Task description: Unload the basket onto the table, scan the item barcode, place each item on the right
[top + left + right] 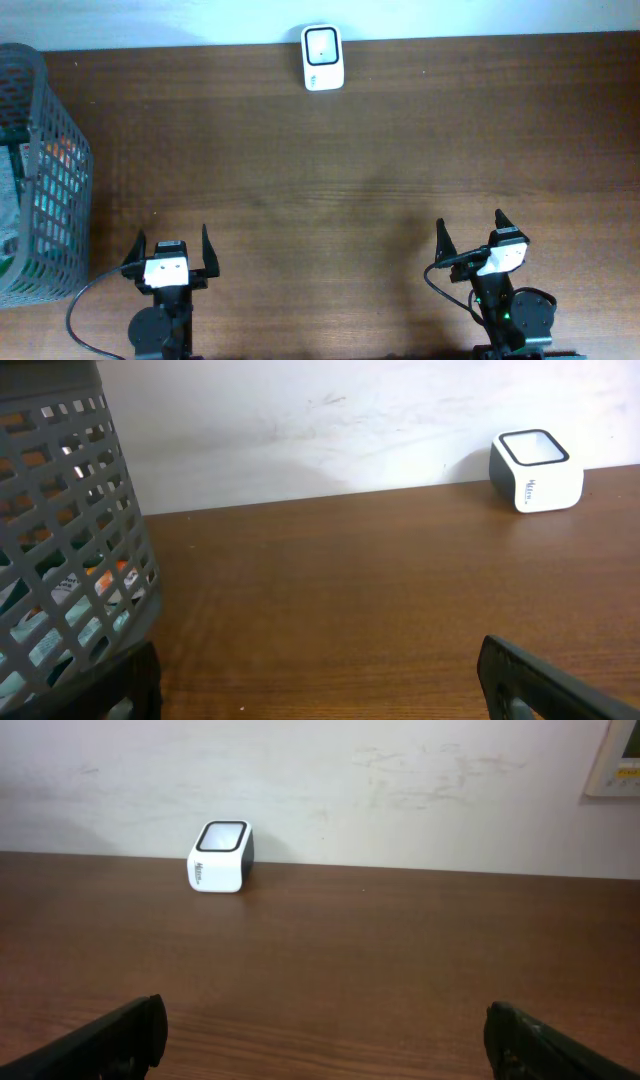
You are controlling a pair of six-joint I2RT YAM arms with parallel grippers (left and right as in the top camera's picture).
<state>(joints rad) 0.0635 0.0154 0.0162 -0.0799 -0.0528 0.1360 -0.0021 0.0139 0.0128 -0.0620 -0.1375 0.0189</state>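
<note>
The left gripper (pixel 172 238) sat well above the brown wooden table (pixel 330 170), at its near edge. Its two black fingers (pixel 540 680) were spread wide apart and held nothing. The right gripper (pixel 470 222) was well off to its right, also with its jaws spread wide and empty. It was turned slightly, so its fingers angled a little toward its own left.

The white barcode scanner (pixel 323 57), with a dark-rimmed window on its top face, stood far ahead of both grippers. It was at the back edge of the table, against the white wall (pixel 320 780). From the left gripper it lay ahead and off to the right. From the right gripper it lay ahead and off to the left. Neither gripper touched it, and bare table lay between.

A grey mesh basket (pixel 45 170) stood ahead of the left gripper and to its left, near the outer finger. In the left wrist view it filled the whole left side. Packaged goods (pixel 75 585) lay inside it, showing through the mesh as patches of orange, white and teal. What they were, and which face carried a barcode, could not be told.

A black cable (pixel 75 310) looped out behind the left gripper toward its left. In the right wrist view, the corner of a framed sheet (pixel 612 760) hung on the wall, high up and to the right of the right gripper.
</note>
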